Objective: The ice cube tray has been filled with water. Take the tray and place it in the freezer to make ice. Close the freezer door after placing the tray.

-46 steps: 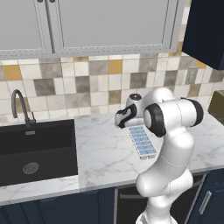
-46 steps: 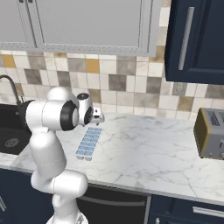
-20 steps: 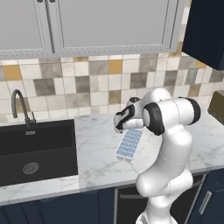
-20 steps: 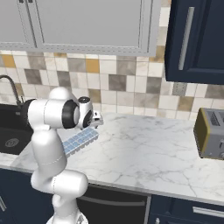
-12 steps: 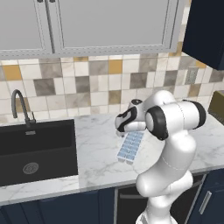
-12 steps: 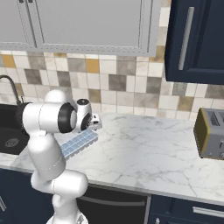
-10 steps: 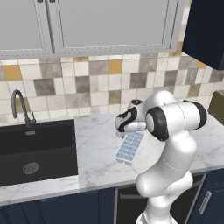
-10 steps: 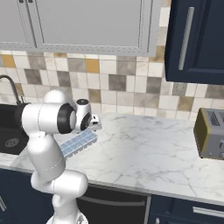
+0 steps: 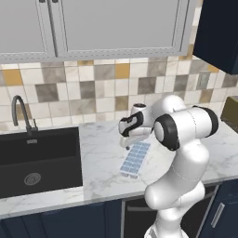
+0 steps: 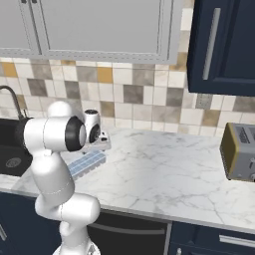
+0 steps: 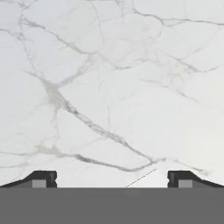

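A small flat white rectangular ice cube tray [image 9: 135, 159], its two rows of cells showing pale blue glossy water [image 9: 133, 162], is held just above the white grey-veined marble tabletop [image 9: 100, 158], angled so that one short end points toward the tiled wall. It is near the front edge, between the black sink [image 9: 37, 158] with its curved dark tap [image 9: 22, 114] and the white robot arm's bulky elbow. In the right base view the tray [image 10: 86, 163] peeks out from behind the arm.

The dark two-finger pincer [image 9: 131, 143] is at the tray's far end, jaws spread wide around it and gripping it; the tray moves with the hand. In the hand view the two dark fingertips [image 11: 43, 178] stand far apart at the bottom over bare marble [image 11: 109, 87], which suggests the hand looks past the tray while straddling it.

Judging by this, the pick-up is done, and the wide spread comes from the fingers holding the tray across its narrow width. A brown and silver toaster [image 10: 240, 152] stands well apart on the right.
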Controlling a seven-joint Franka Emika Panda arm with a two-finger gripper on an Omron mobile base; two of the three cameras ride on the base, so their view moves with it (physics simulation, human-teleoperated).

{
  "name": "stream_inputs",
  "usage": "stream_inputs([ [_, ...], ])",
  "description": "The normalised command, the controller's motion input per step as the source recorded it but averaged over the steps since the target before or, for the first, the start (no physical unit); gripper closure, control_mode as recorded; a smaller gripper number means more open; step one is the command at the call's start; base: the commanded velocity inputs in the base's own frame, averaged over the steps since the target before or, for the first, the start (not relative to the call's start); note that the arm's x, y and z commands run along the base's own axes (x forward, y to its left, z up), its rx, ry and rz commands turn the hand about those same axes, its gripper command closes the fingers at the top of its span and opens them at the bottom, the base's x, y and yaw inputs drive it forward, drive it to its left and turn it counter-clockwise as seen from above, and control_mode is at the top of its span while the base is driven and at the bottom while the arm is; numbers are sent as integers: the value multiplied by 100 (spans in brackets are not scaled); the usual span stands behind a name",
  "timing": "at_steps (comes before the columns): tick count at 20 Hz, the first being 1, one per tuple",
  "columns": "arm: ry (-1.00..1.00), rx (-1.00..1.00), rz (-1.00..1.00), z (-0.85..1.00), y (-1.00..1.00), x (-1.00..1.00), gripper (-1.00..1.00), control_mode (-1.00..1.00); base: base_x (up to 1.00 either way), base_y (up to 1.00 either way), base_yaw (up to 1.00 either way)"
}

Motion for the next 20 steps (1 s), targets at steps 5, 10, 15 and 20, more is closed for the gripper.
stream_inputs([
  [5,16,0,0,-20,53,-61,-100,-100,0,0,0],
  [10,9,0,0,-24,63,-82,-100,-100,0,0,0],
  [15,5,0,0,-24,61,-98,-100,-100,0,0,0],
  [20,5,0,0,-14,48,-84,-100,-100,0,0,0],
])
